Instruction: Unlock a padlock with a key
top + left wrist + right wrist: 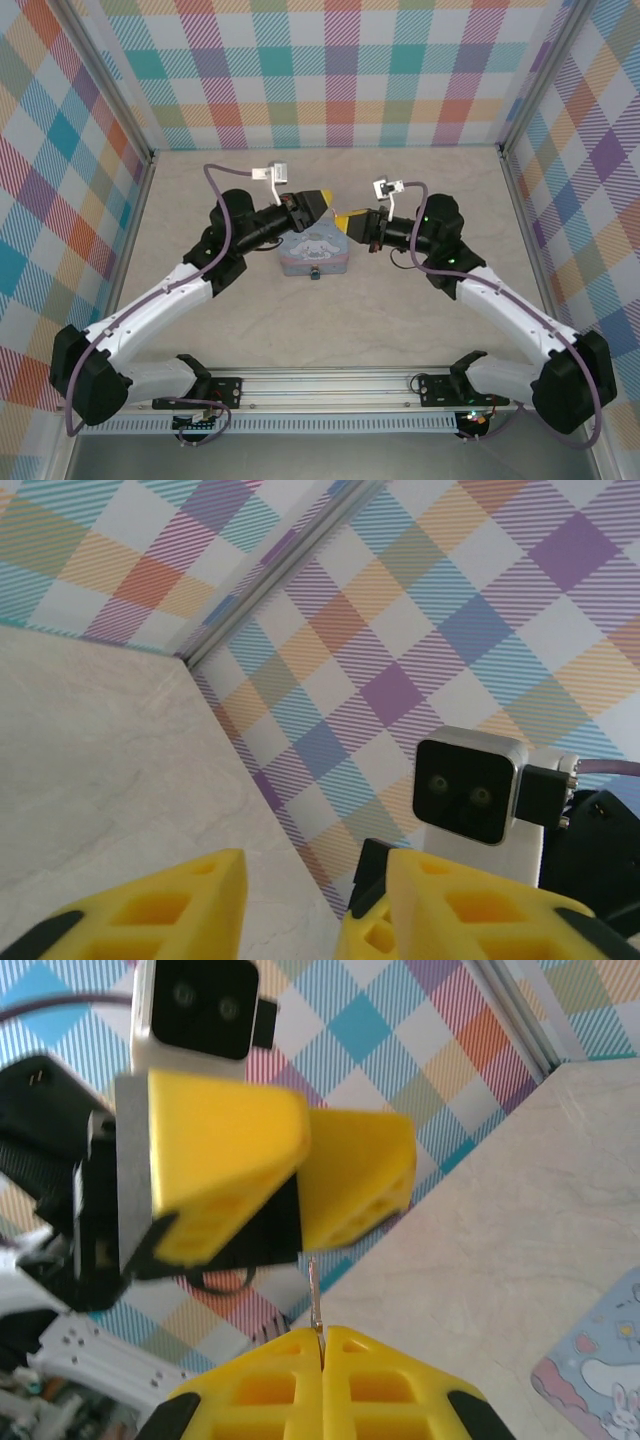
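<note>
Key (315,1295): pinched between right fingers (322,1380), pressed together, blade projecting past their tips toward left fingers (322,203), spread. Padlock (315,272): on surface (400,320) at tin (300,255) front, apart from both finger pairs

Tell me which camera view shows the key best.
Right wrist: the key stands as a thin metal strip pinched between the fingers of the right gripper. In top external it is too small to make out.
</note>
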Controlling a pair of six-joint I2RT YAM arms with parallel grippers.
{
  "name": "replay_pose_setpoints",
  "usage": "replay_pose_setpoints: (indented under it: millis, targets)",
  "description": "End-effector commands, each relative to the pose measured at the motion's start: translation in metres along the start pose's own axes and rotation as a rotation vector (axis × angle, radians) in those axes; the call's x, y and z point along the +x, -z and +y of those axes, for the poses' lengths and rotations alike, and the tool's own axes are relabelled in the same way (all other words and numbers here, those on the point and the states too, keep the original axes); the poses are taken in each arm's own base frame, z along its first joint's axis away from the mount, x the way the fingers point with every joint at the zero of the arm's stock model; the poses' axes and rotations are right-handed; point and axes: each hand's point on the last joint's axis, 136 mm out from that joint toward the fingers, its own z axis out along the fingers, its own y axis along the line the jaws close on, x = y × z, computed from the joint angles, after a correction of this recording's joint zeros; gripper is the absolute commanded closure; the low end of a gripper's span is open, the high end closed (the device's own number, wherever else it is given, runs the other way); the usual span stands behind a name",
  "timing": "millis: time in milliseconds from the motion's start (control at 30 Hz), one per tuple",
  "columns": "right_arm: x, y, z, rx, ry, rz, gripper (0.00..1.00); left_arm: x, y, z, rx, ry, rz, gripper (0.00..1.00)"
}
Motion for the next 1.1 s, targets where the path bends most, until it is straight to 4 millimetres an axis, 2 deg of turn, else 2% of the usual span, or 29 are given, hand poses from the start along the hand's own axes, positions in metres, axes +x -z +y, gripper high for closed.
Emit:
replay_pose_setpoints:
  millis: [0,100,233,467,700,867,933,1067]
  targets:
    - [0.015,0.011,0.011,-0.012,0.117,0.108,0.94,-0.012,0.016,-0.037,0.126,-0.106,0.02,0.53]
    - [0.01,0.011,0.022,-0.052,0.134,0.109,0.94,-0.005,0.018,-0.05,0.195,-0.132,0.065,0.49]
    - [0.003,0.008,0.027,-0.083,0.125,0.102,0.94,0.004,0.016,-0.056,0.254,-0.13,0.107,0.48]
    - [-0.012,0.004,0.035,-0.118,0.123,0.057,0.94,0.017,0.011,-0.054,0.271,-0.137,0.154,0.49]
    - [-0.018,0.002,0.035,-0.11,0.114,0.044,0.93,0.026,0.007,-0.052,0.276,-0.127,0.181,0.56]
    - [-0.02,0.0,0.032,-0.1,0.098,0.039,0.93,0.032,0.005,-0.052,0.279,-0.126,0.199,0.67]
    - [-0.02,0.0,0.03,-0.091,0.095,0.038,0.93,0.032,0.005,-0.053,0.28,-0.127,0.199,0.76]
    - [-0.019,0.001,0.026,-0.068,0.087,0.033,0.92,0.03,0.005,-0.054,0.274,-0.128,0.191,1.0]
